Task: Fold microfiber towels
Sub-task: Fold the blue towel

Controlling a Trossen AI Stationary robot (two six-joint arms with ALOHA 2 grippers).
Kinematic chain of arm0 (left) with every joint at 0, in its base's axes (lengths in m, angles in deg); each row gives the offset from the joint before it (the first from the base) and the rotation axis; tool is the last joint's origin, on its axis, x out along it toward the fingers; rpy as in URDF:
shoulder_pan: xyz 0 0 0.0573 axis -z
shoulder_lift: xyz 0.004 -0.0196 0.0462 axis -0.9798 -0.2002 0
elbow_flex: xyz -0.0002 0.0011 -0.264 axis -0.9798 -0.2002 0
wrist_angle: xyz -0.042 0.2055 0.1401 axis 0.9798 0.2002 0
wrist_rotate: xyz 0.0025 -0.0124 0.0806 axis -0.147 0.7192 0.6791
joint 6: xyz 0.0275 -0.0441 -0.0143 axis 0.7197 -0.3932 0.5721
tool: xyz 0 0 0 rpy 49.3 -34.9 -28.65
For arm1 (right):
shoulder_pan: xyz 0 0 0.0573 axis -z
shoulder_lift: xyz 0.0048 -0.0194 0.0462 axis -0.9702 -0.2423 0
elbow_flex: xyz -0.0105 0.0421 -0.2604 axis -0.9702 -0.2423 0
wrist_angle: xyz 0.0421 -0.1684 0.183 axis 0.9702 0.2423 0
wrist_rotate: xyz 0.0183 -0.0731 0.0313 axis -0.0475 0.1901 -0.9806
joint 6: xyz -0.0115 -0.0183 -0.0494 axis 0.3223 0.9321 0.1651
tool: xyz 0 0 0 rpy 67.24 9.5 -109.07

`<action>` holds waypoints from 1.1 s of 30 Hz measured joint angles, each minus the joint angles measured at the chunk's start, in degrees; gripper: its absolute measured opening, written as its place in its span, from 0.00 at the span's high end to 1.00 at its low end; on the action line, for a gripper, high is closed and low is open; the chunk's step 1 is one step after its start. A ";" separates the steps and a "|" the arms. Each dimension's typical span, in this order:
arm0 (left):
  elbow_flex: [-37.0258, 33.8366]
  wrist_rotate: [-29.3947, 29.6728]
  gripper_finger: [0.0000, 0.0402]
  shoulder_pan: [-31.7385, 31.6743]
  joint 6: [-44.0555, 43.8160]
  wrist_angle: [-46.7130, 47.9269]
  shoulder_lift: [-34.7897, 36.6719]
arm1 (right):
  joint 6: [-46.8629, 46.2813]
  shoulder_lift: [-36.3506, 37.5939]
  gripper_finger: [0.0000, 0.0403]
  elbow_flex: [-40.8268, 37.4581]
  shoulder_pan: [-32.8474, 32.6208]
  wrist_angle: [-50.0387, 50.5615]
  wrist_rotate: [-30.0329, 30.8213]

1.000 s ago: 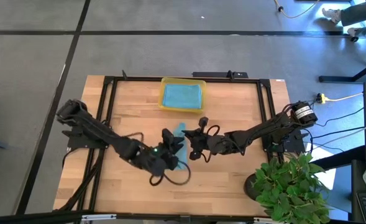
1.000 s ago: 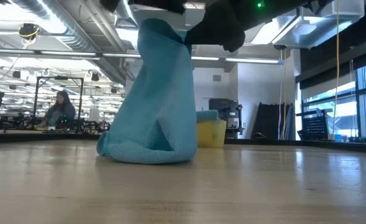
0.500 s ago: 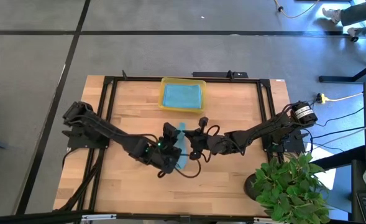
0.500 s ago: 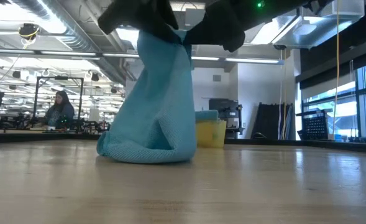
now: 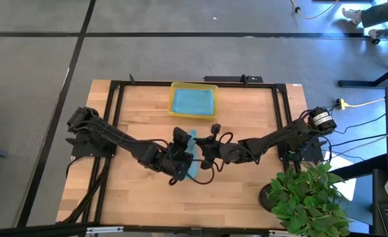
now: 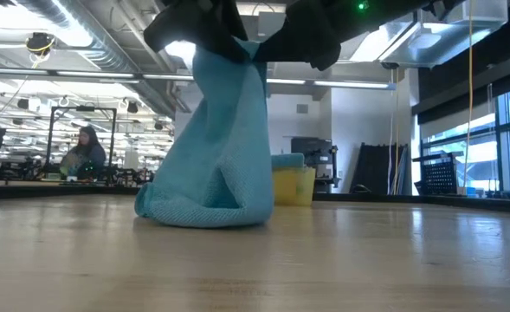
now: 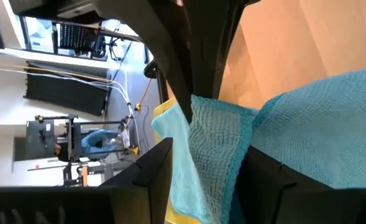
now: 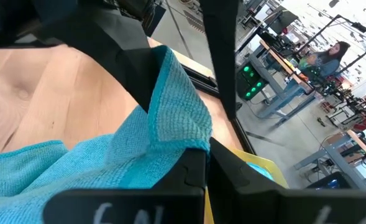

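Teal-blue towel [image 6: 220, 147] hangs mid-table, your right gripper holding its top, lower edge bunched on wood. Left gripper [image 5: 180, 153] part open around towel's left; right gripper [image 5: 204, 153] pinching right side. Farther off: second teal-blue towel [image 5: 193, 101] in yellow tray [image 5: 172, 105].

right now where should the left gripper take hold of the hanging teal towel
Judging by its pose, at the raised top edge of the teal towel, beside the right gripper. The left gripper should come from its own side; the bottom bunches on the table.

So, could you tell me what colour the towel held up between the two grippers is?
Teal-blue; the towel shows best in the low view.
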 joint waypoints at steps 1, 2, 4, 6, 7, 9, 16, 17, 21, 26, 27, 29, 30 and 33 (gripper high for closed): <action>0.00 -0.02 0.63 0.03 0.00 -0.02 0.00 | 0.00 0.00 0.99 0.00 0.00 0.01 0.00; 0.00 -0.04 0.63 0.05 0.00 -0.02 0.00 | 0.00 0.00 0.99 0.00 0.00 0.02 -0.01; 0.00 -0.04 0.63 0.01 0.00 -0.05 0.00 | 0.00 0.00 0.99 0.00 0.00 0.02 -0.02; 0.00 -0.04 0.63 0.01 0.00 -0.06 0.00 | 0.00 0.00 0.99 0.00 0.00 0.02 -0.02; 0.00 -0.04 0.63 0.01 -0.01 -0.06 0.00 | 0.00 0.00 0.99 0.00 0.00 0.01 -0.02; 0.00 -0.04 0.64 -0.12 -0.43 -0.09 0.00 | 0.00 0.00 0.99 0.00 0.00 0.01 -0.02; -0.02 -0.74 0.78 -2.22 -2.97 0.54 0.00 | 0.00 0.00 0.99 0.00 0.04 0.12 -0.02; -0.02 -0.74 0.83 -2.19 -2.95 0.53 0.00 | 0.00 0.00 0.99 0.00 0.04 0.17 -0.02; -0.04 -0.39 0.98 -2.06 -2.96 0.18 0.31 | 0.02 0.00 0.99 0.00 0.02 0.26 -0.02; 0.19 5.14 1.00 -0.86 -0.12 -0.51 0.48 | -1.69 0.00 0.93 0.09 0.12 0.11 0.12; 0.85 5.59 1.00 -0.54 0.41 -0.41 0.63 | -2.13 0.00 0.91 0.09 0.26 0.21 0.03; 2.67 6.04 1.00 0.04 1.60 -0.68 0.86 | -3.06 -0.02 0.85 0.09 0.52 0.41 -0.22; 3.65 6.40 1.00 0.48 2.53 -0.61 0.94 | -3.10 -0.02 0.82 0.09 0.76 0.43 -0.20; 6.29 6.42 1.00 1.74 4.72 -0.30 1.42 | -3.17 -0.03 0.73 0.09 1.49 1.08 -0.11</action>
